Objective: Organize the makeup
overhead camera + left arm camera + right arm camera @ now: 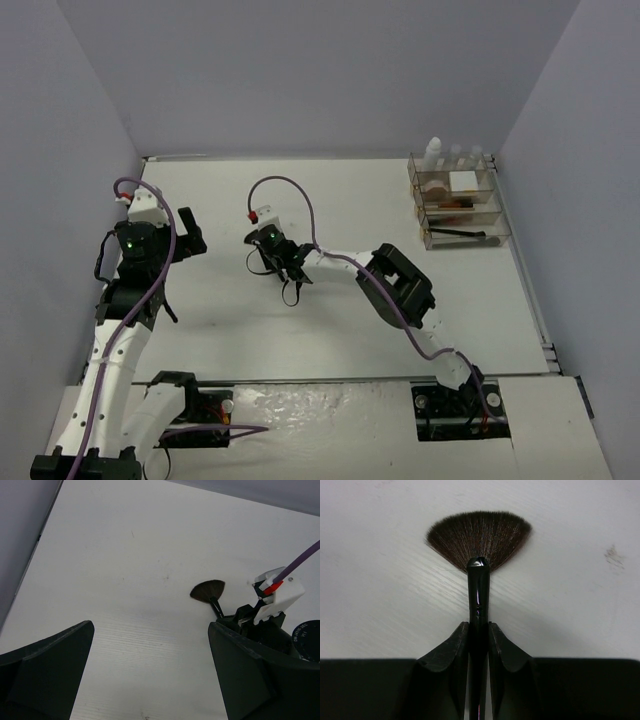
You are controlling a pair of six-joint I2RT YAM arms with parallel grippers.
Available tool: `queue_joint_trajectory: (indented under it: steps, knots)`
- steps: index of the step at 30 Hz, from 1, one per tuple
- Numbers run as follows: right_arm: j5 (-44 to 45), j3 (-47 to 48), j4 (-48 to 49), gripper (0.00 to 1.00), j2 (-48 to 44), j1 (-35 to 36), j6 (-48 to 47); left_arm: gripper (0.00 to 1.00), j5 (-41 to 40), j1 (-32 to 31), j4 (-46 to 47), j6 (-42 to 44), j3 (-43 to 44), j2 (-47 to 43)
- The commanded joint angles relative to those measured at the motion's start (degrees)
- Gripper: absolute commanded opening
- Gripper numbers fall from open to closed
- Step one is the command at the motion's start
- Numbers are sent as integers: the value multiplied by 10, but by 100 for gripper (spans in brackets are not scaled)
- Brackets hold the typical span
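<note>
A black fan brush [478, 535] lies on the white table, and my right gripper [478, 627] is shut on its thin handle, both fingers pressed against it. In the left wrist view the brush's fan [207, 591] sticks out of the right gripper [250, 617]. In the top view the right gripper [262, 262] is left of the table's middle. My left gripper [190, 235] hangs open further left, with only bare table between its fingers [50, 665]. The rest of the makeup sits in the clear organizer [458, 205]: white-capped bottles [455, 155], a white pad [462, 181] and a black brush [455, 232].
The organizer stands at the far right corner, against the grey right wall [560, 200]. Grey walls close the table on the left and at the back. The right arm's elbow [400, 285] stretches across the middle of the table.
</note>
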Motion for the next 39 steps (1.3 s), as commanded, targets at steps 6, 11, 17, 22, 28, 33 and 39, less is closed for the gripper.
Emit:
queue_joint_trajectory:
  steps: [6, 11, 17, 22, 28, 33, 39]
  knots:
    - [67, -148, -8, 0, -243, -121, 43, 97, 0, 3, 32, 1, 8, 2]
    - [75, -245, 1, 0, -372, -237, 82, 97, 2, 3, 32, -1, 8, 2]
    - [95, -326, -1, 0, -472, -426, 201, 97, 3, 3, 31, -1, 8, 1]
    - [88, -347, -23, 0, -474, -533, 310, 97, 6, 3, 32, -3, 8, 1]
    - [86, -340, -28, 0, -422, -579, 395, 97, 7, 3, 33, -3, 9, 0]
    - [111, -326, -39, 0, -385, -579, 441, 97, 7, 3, 32, -2, 9, 0]
    - [132, -326, -46, 1, -362, -575, 483, 97, 9, 3, 33, -3, 9, 1]
